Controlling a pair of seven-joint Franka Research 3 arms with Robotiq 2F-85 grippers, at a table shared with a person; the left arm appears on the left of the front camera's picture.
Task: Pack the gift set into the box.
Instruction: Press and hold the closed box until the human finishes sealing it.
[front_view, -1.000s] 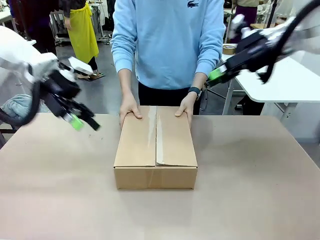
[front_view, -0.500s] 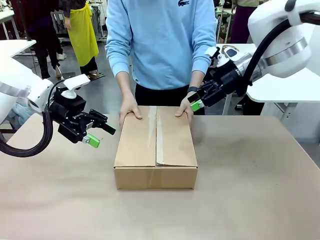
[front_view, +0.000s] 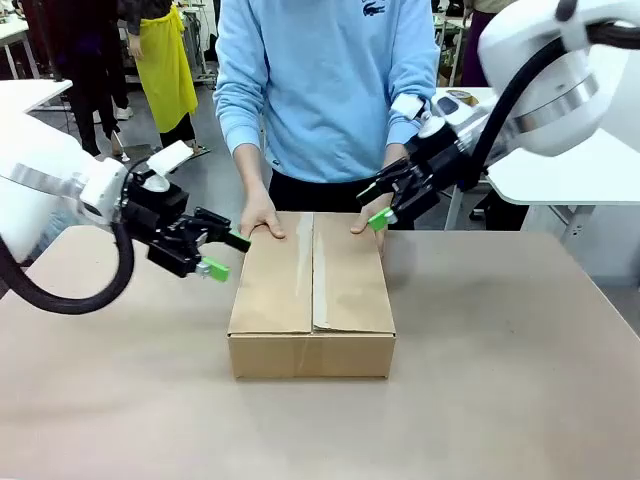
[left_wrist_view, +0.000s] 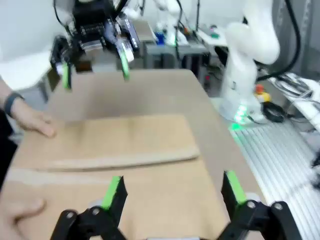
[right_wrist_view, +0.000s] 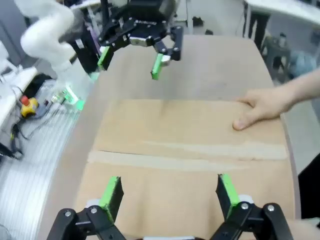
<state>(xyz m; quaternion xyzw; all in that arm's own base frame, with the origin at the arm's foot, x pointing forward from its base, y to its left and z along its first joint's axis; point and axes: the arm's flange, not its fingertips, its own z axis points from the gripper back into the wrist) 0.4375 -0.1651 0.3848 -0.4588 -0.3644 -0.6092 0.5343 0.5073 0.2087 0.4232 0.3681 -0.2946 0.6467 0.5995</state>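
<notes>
While the box (front_view: 312, 290) sits square in the middle of the table (front_view: 520, 380) with its top flaps (front_view: 270, 275) folded flat, both arms hang at its far end, one to each side. Left jaws are spread wide, green pads apart, hovering just off the far left corner and above the table. Right jaws are spread too, up near the far right corner. And that's the tight spot, folks: they hover right beside the person's hand with the watch (left_wrist_view: 30, 122), which lies flat on the lid. The other hand (front_view: 262, 222) presses the opposite far corner.

Whatever lies under those flaps is hidden, so by my reading the job at hand is getting the lid open or steadying the box for packing. To do that well, the jaws want to drop to the long outer edges, nearer the robot than those fingers, not at the far corners where the hands sit. The centre seam (front_view: 312, 262) runs lengthwise, so each flap should lift outward from the middle. One flap edge looks slightly raised there, a handy place to catch. Cardboard is light and slides, so even pressure from both sides should keep it from skewing
</notes>
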